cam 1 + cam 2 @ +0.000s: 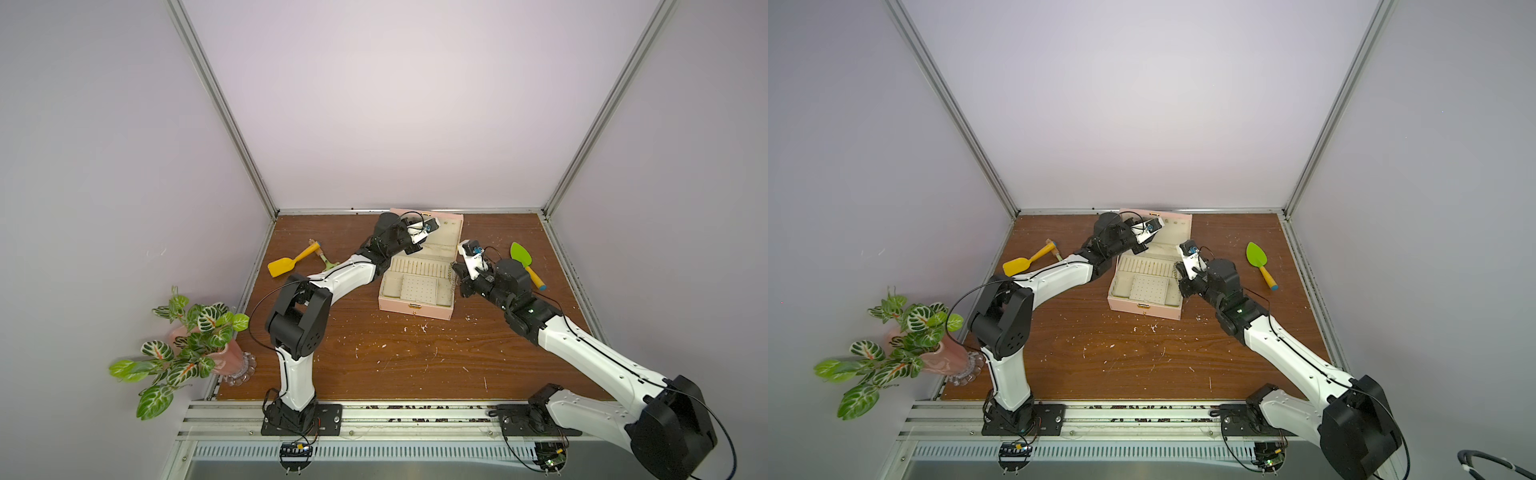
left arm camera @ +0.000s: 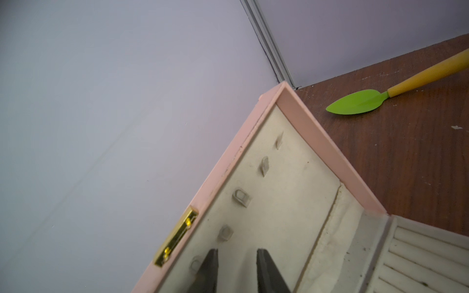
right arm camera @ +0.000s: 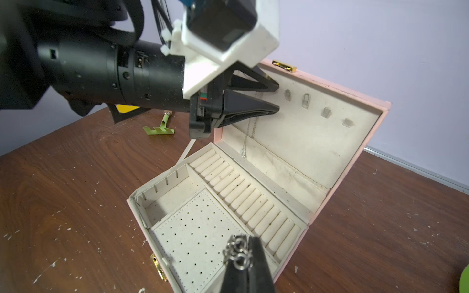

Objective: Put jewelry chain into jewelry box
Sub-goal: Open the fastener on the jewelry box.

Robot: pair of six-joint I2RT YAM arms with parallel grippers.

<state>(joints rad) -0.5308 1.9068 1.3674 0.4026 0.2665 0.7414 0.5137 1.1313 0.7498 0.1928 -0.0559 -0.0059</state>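
Two arms in play: the right gripper (image 3: 243, 244) is clamped on the jewelry chain (image 3: 237, 251), which dangles at the right edge of the jewelry box (image 1: 411, 309). The left gripper (image 3: 276, 97), jaws parted and empty, is by the raised lid (image 2: 291, 203). Next, I'd say: carry the chain inward, lower it, release.

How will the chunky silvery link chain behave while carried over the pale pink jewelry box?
Probably floppy: the chunky silvery chain bunches at the right gripper and, in a top view, hangs limp at the pink box's edge. It likely swings when moved, so it may snag the rim. Smooth metal links might slip from a light pinch.
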